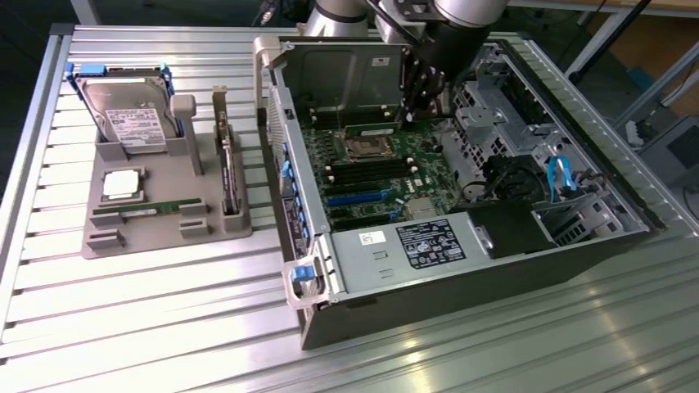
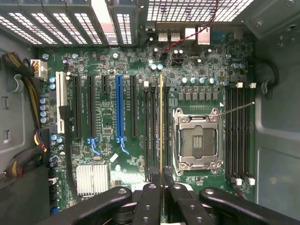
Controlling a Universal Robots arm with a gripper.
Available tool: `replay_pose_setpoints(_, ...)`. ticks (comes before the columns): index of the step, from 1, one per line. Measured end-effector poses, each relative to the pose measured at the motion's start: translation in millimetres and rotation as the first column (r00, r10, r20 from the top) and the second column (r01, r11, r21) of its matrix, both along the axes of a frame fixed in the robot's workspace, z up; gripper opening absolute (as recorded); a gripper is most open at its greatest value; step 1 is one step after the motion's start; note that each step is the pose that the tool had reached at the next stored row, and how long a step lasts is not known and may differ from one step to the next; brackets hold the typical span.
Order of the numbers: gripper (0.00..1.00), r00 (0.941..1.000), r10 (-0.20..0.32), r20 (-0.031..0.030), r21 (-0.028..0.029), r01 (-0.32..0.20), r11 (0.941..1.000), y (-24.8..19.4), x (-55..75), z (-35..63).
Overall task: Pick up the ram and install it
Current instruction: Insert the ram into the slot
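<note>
My gripper point(image 2: 161, 182) is shut on the ram point(image 2: 161, 126), which I see edge-on as a thin yellow-green line running out from between the two black fingers point(image 2: 149, 199). It hangs over the bank of black memory slots point(image 2: 153, 129) beside the empty processor socket point(image 2: 197, 140), lined up with their length. I cannot tell whether it touches a slot. In the exterior view the gripper point(image 1: 418, 105) reaches down into the open computer case point(image 1: 361, 282) at its far end, over the green motherboard point(image 1: 382, 176).
A grey tray point(image 1: 164, 239) at the exterior view's left holds a hard drive point(image 1: 129, 115), a silver processor point(image 1: 120, 184), another green memory stick point(image 1: 142, 211) and an upright expansion card point(image 1: 227, 172). The power supply point(image 1: 426, 241) and drive cage point(image 1: 480, 123) crowd the case.
</note>
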State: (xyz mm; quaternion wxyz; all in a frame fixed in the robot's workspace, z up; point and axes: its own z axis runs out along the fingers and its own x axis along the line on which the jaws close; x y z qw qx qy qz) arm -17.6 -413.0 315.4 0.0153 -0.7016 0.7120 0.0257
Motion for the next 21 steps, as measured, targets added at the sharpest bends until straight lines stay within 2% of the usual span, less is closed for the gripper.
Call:
replay_pose_setpoints(7, 0.12, 1.0, 0.0, 0.0097, 0.0, 0.0, 1.0, 0.0, -0.1, -7.7)
replay_pose_setpoints(15, 0.12, 0.9999, 0.0, 0.0105, 0.0, 0.0, 1.0, 0.0, -0.1, -8.6)
replay_pose_setpoints(16, 0.12, 1.0, 0.0, 0.0095, 0.0, 0.0, 1.0, 0.0, 0.1, -8.7)
replay_pose_setpoints(21, 0.12, 1.0, 0.0, -0.0042, -0.0001, 0.0, 1.0, 0.0, 0.5, -8.6)
